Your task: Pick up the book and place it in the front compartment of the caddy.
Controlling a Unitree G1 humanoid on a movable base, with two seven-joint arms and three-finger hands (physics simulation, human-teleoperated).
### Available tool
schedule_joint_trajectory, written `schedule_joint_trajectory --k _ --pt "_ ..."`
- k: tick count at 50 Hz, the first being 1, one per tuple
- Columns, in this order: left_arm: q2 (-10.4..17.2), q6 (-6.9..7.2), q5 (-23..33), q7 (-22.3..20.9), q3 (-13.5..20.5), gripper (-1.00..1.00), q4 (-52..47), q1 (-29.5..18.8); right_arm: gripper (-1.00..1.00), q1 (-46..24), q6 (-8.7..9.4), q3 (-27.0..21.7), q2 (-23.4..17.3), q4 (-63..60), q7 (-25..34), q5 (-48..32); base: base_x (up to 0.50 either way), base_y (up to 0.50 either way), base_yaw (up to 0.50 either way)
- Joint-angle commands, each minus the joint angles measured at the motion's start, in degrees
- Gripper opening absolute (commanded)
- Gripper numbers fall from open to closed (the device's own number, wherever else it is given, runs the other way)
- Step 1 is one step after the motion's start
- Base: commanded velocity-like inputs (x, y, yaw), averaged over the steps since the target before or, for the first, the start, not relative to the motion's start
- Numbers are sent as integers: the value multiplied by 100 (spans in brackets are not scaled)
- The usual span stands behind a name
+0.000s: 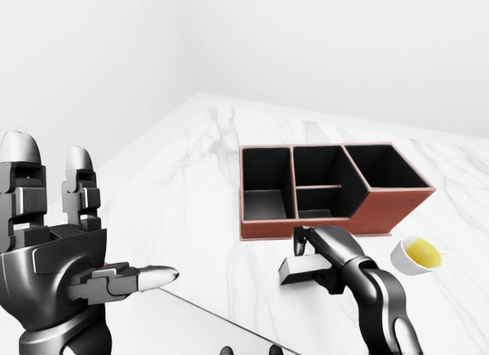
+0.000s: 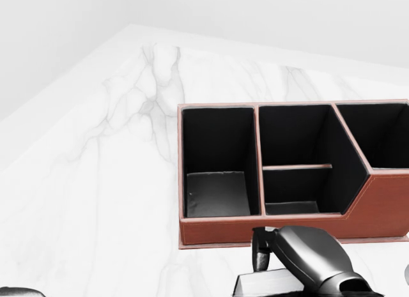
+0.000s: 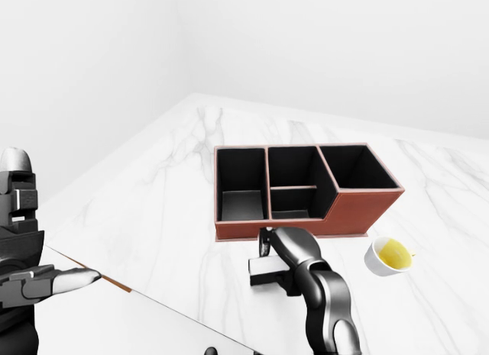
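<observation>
The caddy is a reddish-brown box with black inside and several open compartments; it stands on the white marble table, in the middle of the left-eye view. The book, grey with a dark edge, lies on the table just below the caddy's lower wall. My right hand lies over the book's right end with fingers curled round it; the head view shows the same, with one finger standing close to the caddy wall. My left hand is raised at the left edge, open and empty.
A white cup with yellow liquid stands right of my right hand, below the caddy's right end. The marble table spreads left and up of the caddy. A straight table edge runs diagonally across the bottom of the view.
</observation>
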Motion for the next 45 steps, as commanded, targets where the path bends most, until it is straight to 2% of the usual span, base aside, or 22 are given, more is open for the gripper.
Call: schedule_joint_trajectory --k 1,6,8,13,20,31,35,38,45 --pt "-23 0 343 79 -243 100 667 -186 -100 -903 0 -189 46 -265 0 -183 0 0 0" --pt "-19 0 340 86 -242 100 660 -191 -100 -958 0 -212 50 -285 0 -205 0 0 0" --pt "-26 0 333 89 -246 100 626 -174 -100 -1441 0 -283 34 -509 0 -321 0 0 0" --pt "-37 0 320 76 -239 100 591 -148 -100 -1769 0 -286 20 -573 0 -350 0 0 0" --pt "-50 0 313 54 -214 100 619 -143 -100 -2494 0 20 -690 -868 0 35 0 0 0" --pt "-60 0 348 24 -245 100 694 -115 -100 -2307 0 -25 -592 -1454 0 -41 0 0 0" --pt "-54 0 357 24 -243 100 733 -121 -100 -2492 0 18 -663 -1671 0 -111 0 0 0" --pt "-54 0 358 37 -258 100 722 -121 -100 -2576 0 260 -1003 -1885 0 -51 0 0 0" --pt "-50 0 355 41 -261 100 723 -120 -100 -2584 0 276 -1027 -1894 0 -46 0 0 0"
